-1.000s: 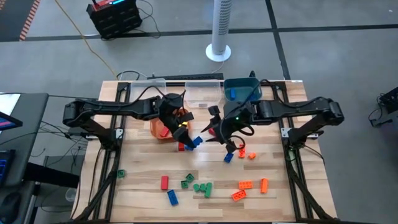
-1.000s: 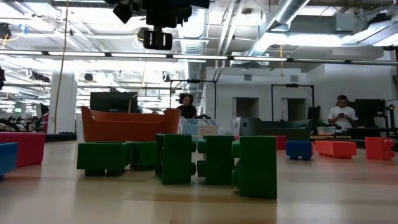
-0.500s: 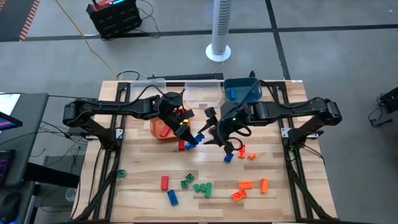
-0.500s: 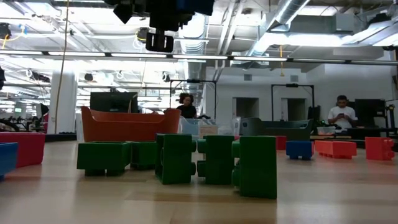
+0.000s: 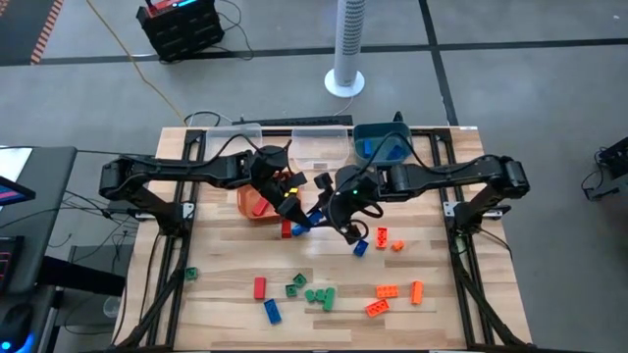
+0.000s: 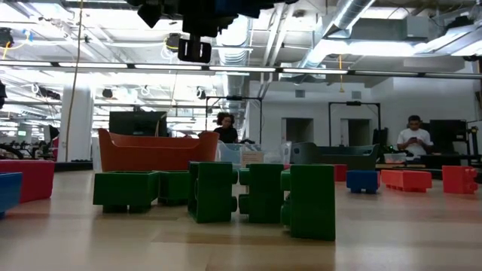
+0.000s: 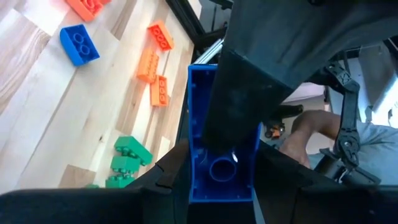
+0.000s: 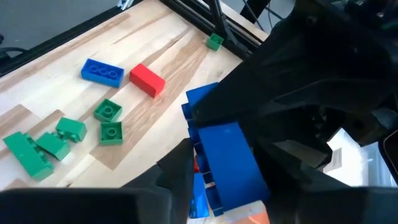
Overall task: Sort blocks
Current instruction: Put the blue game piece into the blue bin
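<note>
My left gripper (image 5: 302, 214) hangs over the middle of the table, just right of the orange bin (image 5: 253, 199), and is shut on a blue block (image 5: 314, 212). In the left wrist view the blue block (image 7: 221, 155) shows its hollow underside. My right gripper (image 5: 339, 208) is open and level with it, its fingers standing on either side of the same blue block (image 8: 224, 158). Other blocks lie loose on the table: a red one (image 5: 260, 286), a blue one (image 5: 272, 311), green ones (image 5: 319, 296) and orange ones (image 5: 388, 291). My left gripper pinches the blue block between its two fingers (image 7: 171, 180) at the block's near end (image 7: 217, 186). It comes slanting from the table's left. The block sticks out past the fingertips, lifted clear of the table. My right gripper's finger (image 7: 249, 93) overlaps the block's far end; whether it touches, I cannot tell.
A clear bin (image 5: 319, 147) and a teal bin (image 5: 383, 145) stand at the table's far edge. A red block (image 5: 287, 230) and a blue block (image 5: 361, 247) lie under the grippers. In the low view, green blocks (image 6: 248, 192) fill the foreground; people are in the room behind.
My right gripper has moved toward the table's left, up to my left gripper, and now has its fingers around the blue block. Its fingers have stayed apart. My left gripper has kept the block in about the same place.
</note>
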You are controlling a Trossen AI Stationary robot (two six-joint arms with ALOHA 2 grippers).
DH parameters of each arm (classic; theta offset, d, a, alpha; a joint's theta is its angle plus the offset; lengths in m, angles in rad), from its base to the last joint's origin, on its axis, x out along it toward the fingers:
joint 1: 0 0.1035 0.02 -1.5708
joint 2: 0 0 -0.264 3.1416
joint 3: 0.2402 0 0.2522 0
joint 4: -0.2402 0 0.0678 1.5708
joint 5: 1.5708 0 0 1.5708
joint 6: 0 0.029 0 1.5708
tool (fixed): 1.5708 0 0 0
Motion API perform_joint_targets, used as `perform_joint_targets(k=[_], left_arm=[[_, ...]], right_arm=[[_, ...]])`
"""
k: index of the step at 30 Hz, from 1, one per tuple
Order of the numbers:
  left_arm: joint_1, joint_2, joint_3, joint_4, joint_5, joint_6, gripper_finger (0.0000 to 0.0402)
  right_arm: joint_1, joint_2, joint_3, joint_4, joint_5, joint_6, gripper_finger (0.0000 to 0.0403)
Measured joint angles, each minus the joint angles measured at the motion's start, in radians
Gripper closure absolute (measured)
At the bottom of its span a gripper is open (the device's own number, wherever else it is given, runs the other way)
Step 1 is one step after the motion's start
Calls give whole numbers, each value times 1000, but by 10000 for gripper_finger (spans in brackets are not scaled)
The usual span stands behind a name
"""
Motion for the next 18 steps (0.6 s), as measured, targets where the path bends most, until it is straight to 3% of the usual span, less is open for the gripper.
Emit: perform_joint_targets(k=[7,15,18], left_arm=[[6,0,0,-4,-1,-7,249],[71,0,1,0,81,10,144],[97,-1,1,-9,98,26,122]], right_arm=[[-11,-7,0,-43,-2,55,318],[-13,-29,96,-223,13,90,313],[-31,-30,128,-335,17,101,309]])
